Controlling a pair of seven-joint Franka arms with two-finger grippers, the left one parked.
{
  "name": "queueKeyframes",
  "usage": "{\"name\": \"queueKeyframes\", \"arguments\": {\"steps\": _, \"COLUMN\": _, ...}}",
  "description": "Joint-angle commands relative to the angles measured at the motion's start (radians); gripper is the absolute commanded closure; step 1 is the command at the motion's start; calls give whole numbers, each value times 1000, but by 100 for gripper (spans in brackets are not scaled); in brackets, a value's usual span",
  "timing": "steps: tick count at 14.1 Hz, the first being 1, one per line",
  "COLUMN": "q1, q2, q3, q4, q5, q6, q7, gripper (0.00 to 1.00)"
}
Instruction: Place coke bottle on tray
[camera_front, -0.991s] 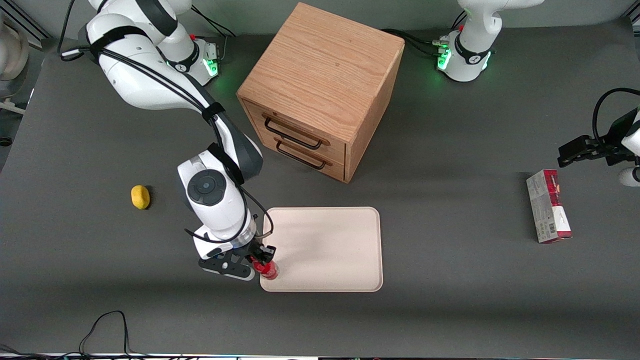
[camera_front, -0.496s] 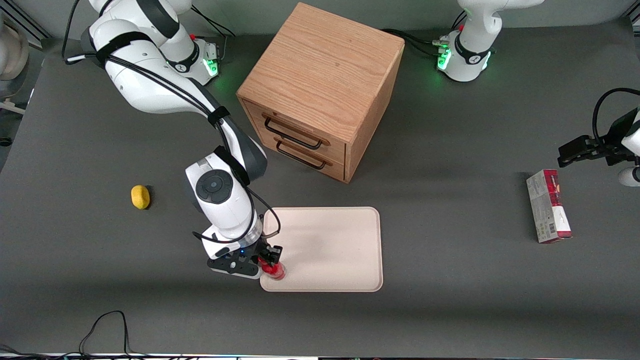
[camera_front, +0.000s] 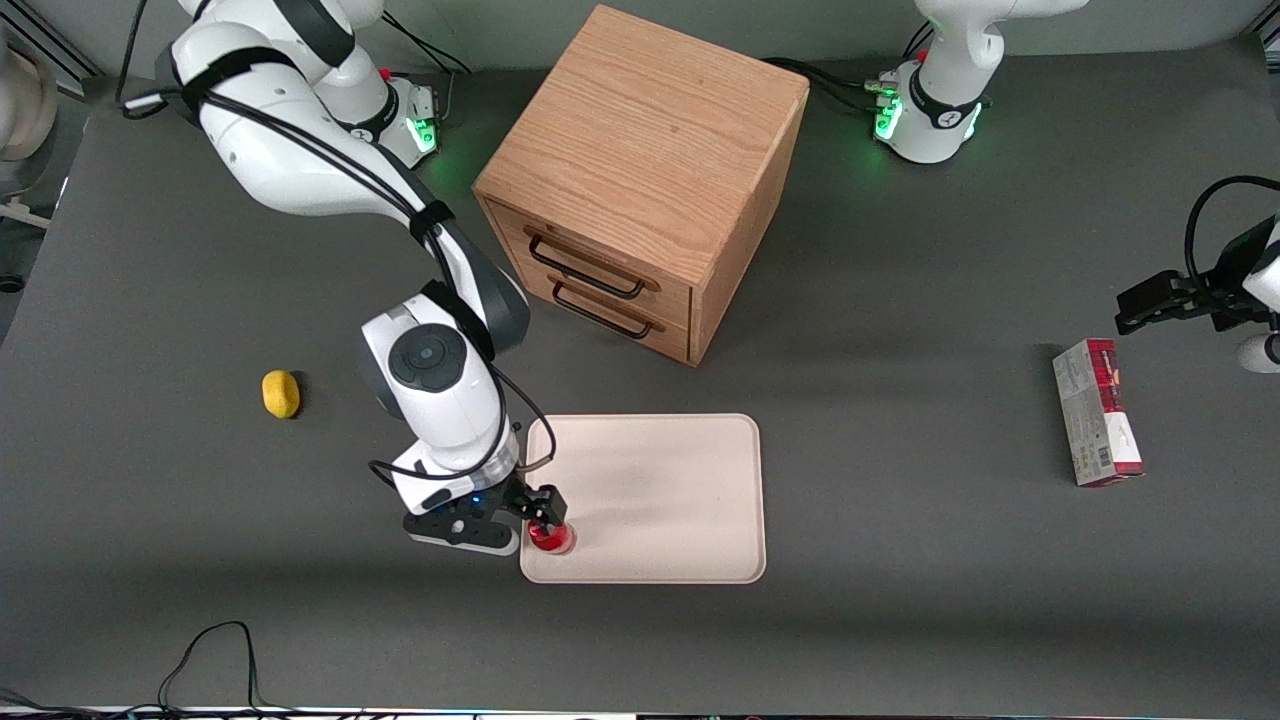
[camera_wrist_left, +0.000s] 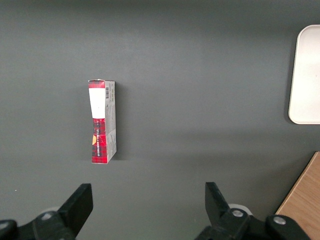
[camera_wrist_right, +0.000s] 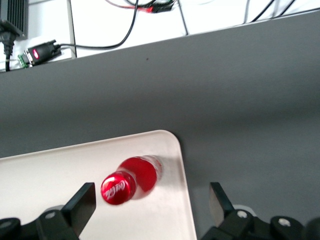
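Observation:
The coke bottle (camera_front: 552, 538), small and red with a red cap, stands upright on the cream-beige tray (camera_front: 660, 480), in the tray's corner nearest the front camera toward the working arm's end. The right gripper (camera_front: 538, 512) is just above it and open. In the right wrist view the red cap (camera_wrist_right: 118, 187) shows between the two wide-apart fingers of the gripper (camera_wrist_right: 151, 194), closer to one finger and touching neither. The bottle stands on the tray (camera_wrist_right: 50, 175) close to its rounded corner.
A wooden drawer cabinet (camera_front: 640, 180) stands farther from the front camera than the tray. A yellow lemon (camera_front: 281, 394) lies toward the working arm's end. A red-and-white carton (camera_front: 1097, 412) lies toward the parked arm's end and also shows in the left wrist view (camera_wrist_left: 102, 121).
The gripper carried the bottle from the tray's rim a little further over the tray, then opened and let it go. The bottle now stands free.

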Motion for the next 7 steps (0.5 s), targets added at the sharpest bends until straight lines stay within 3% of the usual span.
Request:
{"name": "queueKeyframes", "arguments": {"steps": 1, "q1": 18, "q2": -169, "q3": -78, "q4": -92, "q5": 156, "q6": -119, "q7": -119, "gripper": 0}}
{"name": "queueKeyframes", "arguments": {"steps": 4, "q1": 23, "q2": -377, "q3": -187, "q4": -262, "q5": 299, "q6": -241, "q7": -354, "gripper": 0}}
{"name": "queueKeyframes", "arguments": {"steps": 7, "q1": -24, "q2": -575, "q3": -253, "q4": -393, "q5": 356, "q6": -403, "q7": -576, "gripper": 0}}
